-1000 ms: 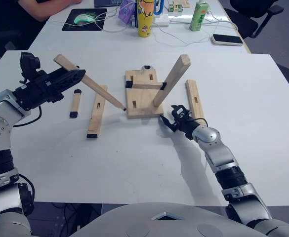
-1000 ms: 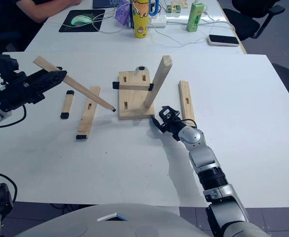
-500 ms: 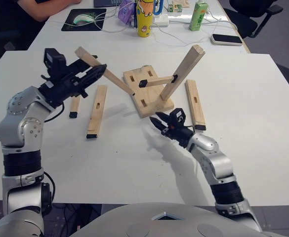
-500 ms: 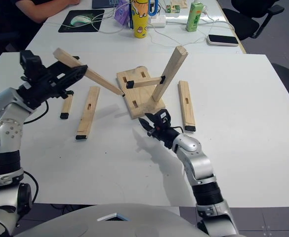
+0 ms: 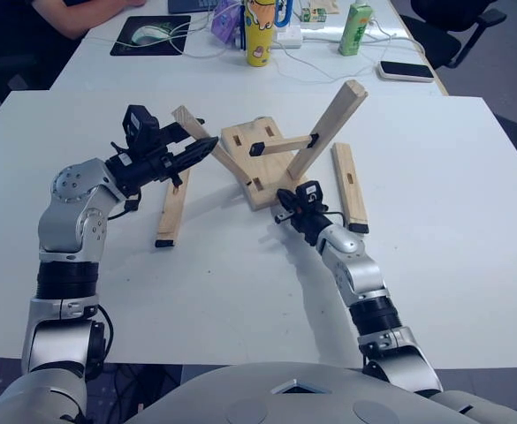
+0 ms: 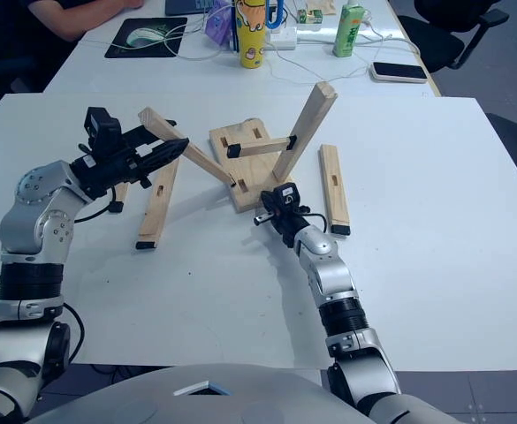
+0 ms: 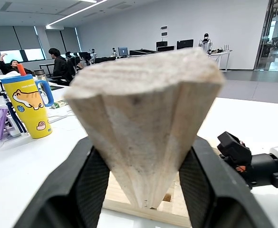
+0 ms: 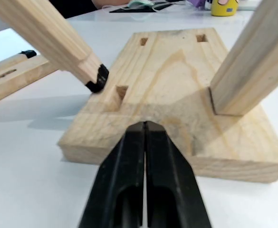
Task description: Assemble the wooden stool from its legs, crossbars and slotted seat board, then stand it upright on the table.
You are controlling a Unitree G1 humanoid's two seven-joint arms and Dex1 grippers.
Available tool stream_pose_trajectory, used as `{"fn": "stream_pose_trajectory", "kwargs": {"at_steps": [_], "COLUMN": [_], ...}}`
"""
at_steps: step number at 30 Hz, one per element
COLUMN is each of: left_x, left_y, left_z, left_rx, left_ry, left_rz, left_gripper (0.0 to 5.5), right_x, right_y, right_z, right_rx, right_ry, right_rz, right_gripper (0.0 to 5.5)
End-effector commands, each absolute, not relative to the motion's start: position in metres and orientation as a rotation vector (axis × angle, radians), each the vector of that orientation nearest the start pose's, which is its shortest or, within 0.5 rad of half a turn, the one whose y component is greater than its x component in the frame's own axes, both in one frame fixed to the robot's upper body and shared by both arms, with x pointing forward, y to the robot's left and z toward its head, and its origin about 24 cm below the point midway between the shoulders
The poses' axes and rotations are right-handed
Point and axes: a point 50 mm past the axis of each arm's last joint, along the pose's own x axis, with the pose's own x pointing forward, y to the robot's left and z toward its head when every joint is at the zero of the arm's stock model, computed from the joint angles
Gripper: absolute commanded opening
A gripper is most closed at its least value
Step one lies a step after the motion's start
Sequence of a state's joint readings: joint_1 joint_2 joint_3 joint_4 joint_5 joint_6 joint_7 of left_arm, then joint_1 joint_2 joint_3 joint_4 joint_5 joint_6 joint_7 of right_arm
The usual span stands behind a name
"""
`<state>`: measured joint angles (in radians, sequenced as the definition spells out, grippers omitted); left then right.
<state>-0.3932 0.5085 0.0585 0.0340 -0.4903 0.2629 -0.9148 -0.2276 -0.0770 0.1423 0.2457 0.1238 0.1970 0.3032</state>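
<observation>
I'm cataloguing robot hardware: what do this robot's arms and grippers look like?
The left arm and right arm are silver-grey rounded shells with black joint bands. A black cable loops by the left wrist. The left gripper and right gripper are matte black with two long fingers.

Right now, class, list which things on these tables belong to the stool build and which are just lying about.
Job: seat board, standing leg, crossbar, gripped leg, left flat leg, right flat leg.
Lying about: yellow cup, green carton, phone, mouse.
</observation>
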Motion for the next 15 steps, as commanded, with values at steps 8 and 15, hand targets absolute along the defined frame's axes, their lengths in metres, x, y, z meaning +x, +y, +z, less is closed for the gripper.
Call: {"fn": "stream_pose_trajectory", "kwargs": {"at_steps": [8,15], "left_x": [0.301,0.313], "left_y": [0.174,0.181], "left_z": [0.147,0.148], "left_rx": [0.078,0.163], "left_ry": [-0.078,-0.048], "left_rz": [-1.026,-1.019], "left_gripper": [2.02,2.02], "right_x": [0.282,0.279], "right_y": [-0.098,-0.094], "right_z": [-0.006,-0.010], "right_rx": [-0.031,-0.035], "right_ry": [0.389,0.407], "right_rz": [0.490,0.523], "right_gripper": [0.00,0.00]}}
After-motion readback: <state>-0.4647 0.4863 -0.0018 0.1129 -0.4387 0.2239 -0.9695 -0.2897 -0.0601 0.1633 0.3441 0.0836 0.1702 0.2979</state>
